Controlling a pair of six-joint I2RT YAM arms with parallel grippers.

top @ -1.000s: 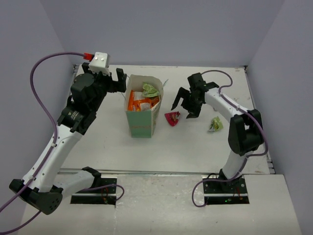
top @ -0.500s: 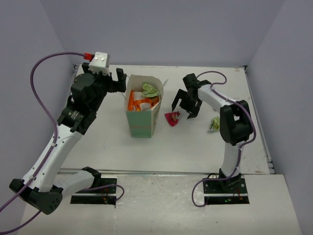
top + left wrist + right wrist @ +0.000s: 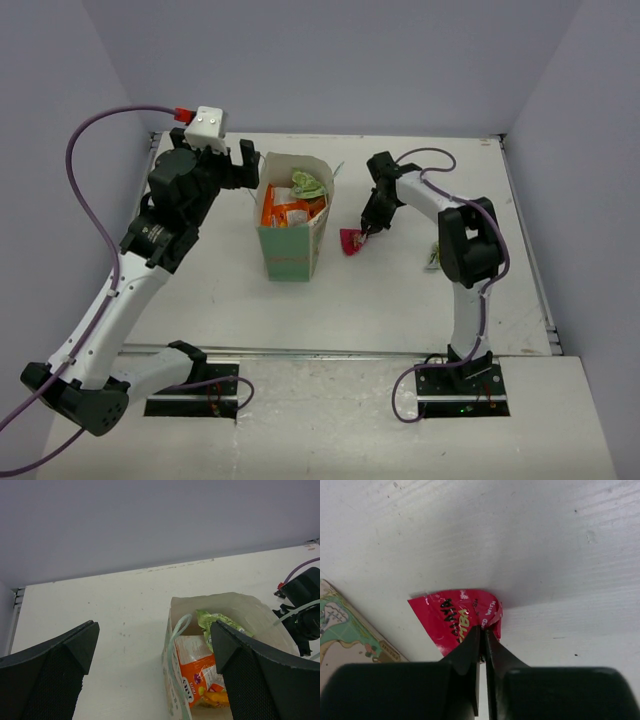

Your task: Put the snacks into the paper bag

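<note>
- Right pincer (image 3: 482, 632) pinched narrow on the edge of the red packet (image 3: 451, 616), which lies on the tabletop (image 3: 545, 540) just beside the paper bag (image 3: 290, 252).
- Left pincer (image 3: 154, 630) wide, empty, near the bag.
- Orange packet (image 3: 197, 675) and green packet (image 3: 216, 622) are inside the bag.

The white table (image 3: 380, 290) carries a green paper bag (image 3: 290, 250) standing left of the middle. A red packet (image 3: 351, 241) lies just right of it. A green packet (image 3: 431, 259) lies farther right.

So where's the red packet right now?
Top view: the red packet lies on the table just right of the paper bag, pinched by the right gripper.
</note>
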